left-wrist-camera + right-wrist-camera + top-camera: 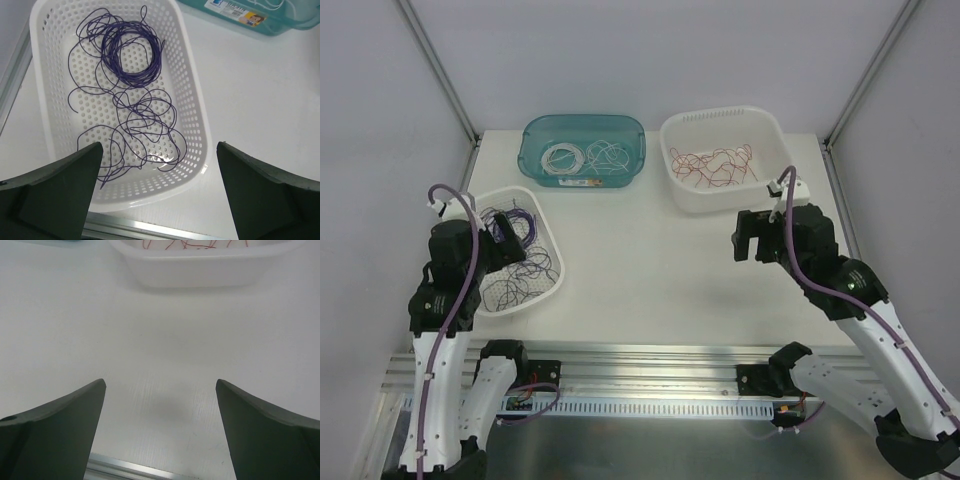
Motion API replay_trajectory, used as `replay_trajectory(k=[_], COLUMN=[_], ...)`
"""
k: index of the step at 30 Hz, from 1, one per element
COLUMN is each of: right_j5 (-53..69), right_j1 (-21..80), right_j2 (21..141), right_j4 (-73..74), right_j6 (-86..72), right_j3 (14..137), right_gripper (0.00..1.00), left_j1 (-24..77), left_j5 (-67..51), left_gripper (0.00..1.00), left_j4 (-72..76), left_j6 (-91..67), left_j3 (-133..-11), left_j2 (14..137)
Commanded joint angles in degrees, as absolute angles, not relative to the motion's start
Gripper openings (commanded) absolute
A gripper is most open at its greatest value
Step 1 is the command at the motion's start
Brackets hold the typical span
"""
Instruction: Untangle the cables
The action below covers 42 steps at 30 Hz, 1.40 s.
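The purple cables (pixel 114 57) lie in the perforated basket (pixel 192 100) at the near left, part wound in a coil, the rest in loose loops. The white cables (pixel 560 148) sit in the teal bin (pixel 535 135) at the far left and the red cables (pixel 715 163) in the white tub (pixel 770 135) at the far right. One colour per container keeps the strands from snagging each other, so I'd say the sorting looks about done. The left claw (pixel 159 146) hangs spread and empty above the purple lot. The right claw (pixel 160 382), likewise spread and holding nothing, hovers over the bench (pixel 160 330) on the near side of the tub.
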<state>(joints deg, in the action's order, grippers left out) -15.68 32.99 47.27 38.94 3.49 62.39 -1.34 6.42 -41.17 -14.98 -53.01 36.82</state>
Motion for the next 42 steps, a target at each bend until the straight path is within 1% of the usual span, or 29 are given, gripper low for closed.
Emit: replay_trajectory(k=[1, 4, 5, 9, 10, 14, 18, 22, 25, 32, 39, 42], right_j5=[-24.2, -28.5, -29.3, -31.7, -31.7, -30.9, -30.3, -28.8, -29.4, -29.5, -30.0, -30.1], right_j1=[33.3, 33.3, 33.2, 33.3, 33.2, 33.2, 33.3, 33.3, 33.3, 33.4, 33.7, 33.9], right_j2=[42.6, 39.6, 37.0, 29.8, 28.0, 20.2, 10.3, 5.2, 2.8, -3.1, -6.1, -6.2], right_j4=[43.7, 47.6, 48.5, 52.2, 53.3, 57.2, 61.4, 66.3, 69.2, 71.6, 72.0, 72.0], right_j6=[1.7, 2.1, 2.3, 3.8, 4.2, 3.3, 3.6, 5.6, 5.6, 5.8, 5.2, 5.3], right_j3=[65.1, 65.7, 65.7, 65.0, 64.3, 65.1, 66.7, 68.2, 68.6, 67.9, 68.0, 68.0], right_gripper=[0.97, 0.97, 0.97, 0.97, 0.97, 0.97, 0.97, 0.97, 0.97, 0.97, 0.97, 0.97], left_j1=[-0.3, -0.2, 1.4, 2.2, 2.2, 2.2, 2.2, 2.2, 2.2, 2.2, 2.2, 2.2], left_j5=[5.6, 6.0, 6.6, 7.6, 8.4, 9.2, 9.1, 10.8, 11.4, 10.6, 9.1, 10.7], left_gripper=[0.99, 0.99, 0.99, 0.99, 0.99, 0.99, 0.99, 0.99, 0.99, 0.99, 0.99, 0.99], left_j4=[-48.8, -51.9, -52.2, -53.3, -53.6, -61.0, -68.3, -72.9, -75.0, -76.6, -78.5, -78.6], left_j6=[-12.7, -14.0, -14.6, -16.9, -17.1, -17.7, -17.8, -19.2, -21.1, -25.2, -25.0, -25.7], left_j3=[-59.1, -61.9, -62.0, -61.1, -60.9, -62.9, -66.6, -68.6, -67.5, -60.3, -57.7, -57.9], left_j2=[34.0, 31.6, 29.5, 21.4, 17.6, 11.4, 8.6, 4.1, 0.4, -9.0, -9.4, -9.4])
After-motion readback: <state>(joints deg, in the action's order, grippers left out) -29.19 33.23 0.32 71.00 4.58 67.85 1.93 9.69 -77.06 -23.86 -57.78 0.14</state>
